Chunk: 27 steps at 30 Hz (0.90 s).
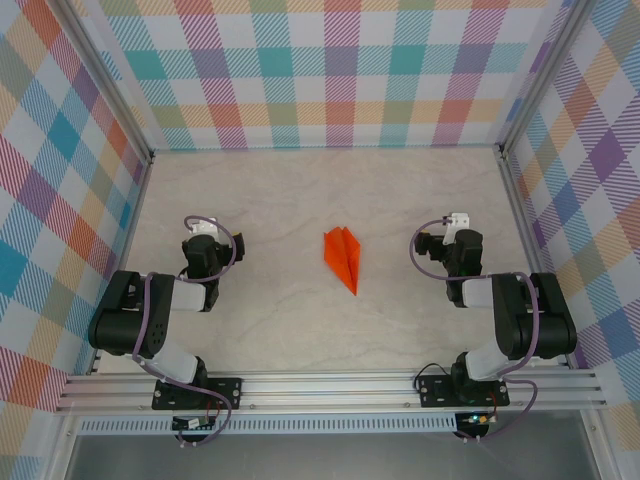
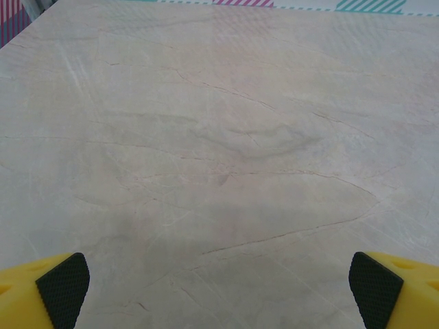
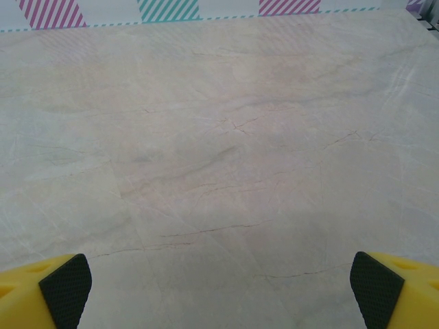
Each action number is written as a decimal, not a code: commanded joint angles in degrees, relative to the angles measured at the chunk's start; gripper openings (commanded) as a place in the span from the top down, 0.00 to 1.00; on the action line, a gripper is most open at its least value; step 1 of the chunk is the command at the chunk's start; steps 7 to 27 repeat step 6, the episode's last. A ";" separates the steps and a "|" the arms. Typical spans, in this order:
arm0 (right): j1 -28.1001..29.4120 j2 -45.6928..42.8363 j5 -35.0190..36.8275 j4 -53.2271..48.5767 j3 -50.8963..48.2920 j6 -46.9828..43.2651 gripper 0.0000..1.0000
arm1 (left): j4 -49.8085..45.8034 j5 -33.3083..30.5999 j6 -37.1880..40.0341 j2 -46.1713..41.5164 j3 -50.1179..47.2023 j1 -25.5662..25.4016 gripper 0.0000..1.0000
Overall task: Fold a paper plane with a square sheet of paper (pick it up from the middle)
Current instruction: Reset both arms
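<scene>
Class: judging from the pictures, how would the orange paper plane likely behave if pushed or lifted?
The paper plane looks thin and flat, so probably very light; pushed, it would likely slide on the smooth table rather than roll. Its layered folds probably stiffen it lengthwise, though a hard pinch could crush them.

Bright even light, soft faint shadows, sharp focus, no glare.

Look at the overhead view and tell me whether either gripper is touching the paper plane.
No; the paper plane lies flat on the table between the left gripper and the right gripper, clear of both.
</scene>
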 commanded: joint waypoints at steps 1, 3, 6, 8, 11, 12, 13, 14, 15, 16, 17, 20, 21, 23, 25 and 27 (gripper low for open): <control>-0.32 0.02 -1.07 0.26 1.18 0.59 0.00 | 0.37 0.27 -0.55 -0.28 0.57 0.13 0.00; -0.32 0.01 -1.05 0.24 1.19 0.58 0.00 | 0.37 0.28 -0.59 -0.28 0.57 0.10 0.00; -0.27 0.01 -1.16 0.42 1.18 0.49 0.00 | 0.37 0.27 -0.60 -0.22 0.59 0.13 0.00; -0.27 0.01 -1.16 0.42 1.18 0.49 0.00 | 0.37 0.27 -0.60 -0.22 0.59 0.13 0.00; -0.27 0.01 -1.16 0.42 1.18 0.49 0.00 | 0.37 0.27 -0.60 -0.22 0.59 0.13 0.00; -0.27 0.01 -1.16 0.42 1.18 0.49 0.00 | 0.37 0.27 -0.60 -0.22 0.59 0.13 0.00; -0.27 0.01 -1.16 0.42 1.18 0.49 0.00 | 0.37 0.27 -0.60 -0.22 0.59 0.13 0.00; -0.27 0.01 -1.16 0.42 1.18 0.49 0.00 | 0.37 0.27 -0.60 -0.22 0.59 0.13 0.00; -0.27 0.01 -1.16 0.42 1.18 0.49 0.00 | 0.37 0.27 -0.60 -0.22 0.59 0.13 0.00; -0.27 0.01 -1.16 0.42 1.18 0.49 0.00 | 0.37 0.27 -0.60 -0.22 0.59 0.13 0.00; -0.27 0.01 -1.16 0.42 1.18 0.49 0.00 | 0.37 0.27 -0.60 -0.22 0.59 0.13 0.00; -0.27 0.01 -1.16 0.42 1.18 0.49 0.00 | 0.37 0.27 -0.60 -0.22 0.59 0.13 0.00; -0.27 0.01 -1.16 0.42 1.18 0.49 0.00 | 0.37 0.27 -0.60 -0.22 0.59 0.13 0.00; -0.27 0.01 -1.16 0.42 1.18 0.49 0.00 | 0.37 0.27 -0.60 -0.22 0.59 0.13 0.00; -0.27 0.01 -1.16 0.42 1.18 0.49 0.00 | 0.37 0.27 -0.60 -0.22 0.59 0.13 0.00; -0.27 0.01 -1.16 0.42 1.18 0.49 0.00 | 0.37 0.27 -0.60 -0.22 0.59 0.13 0.00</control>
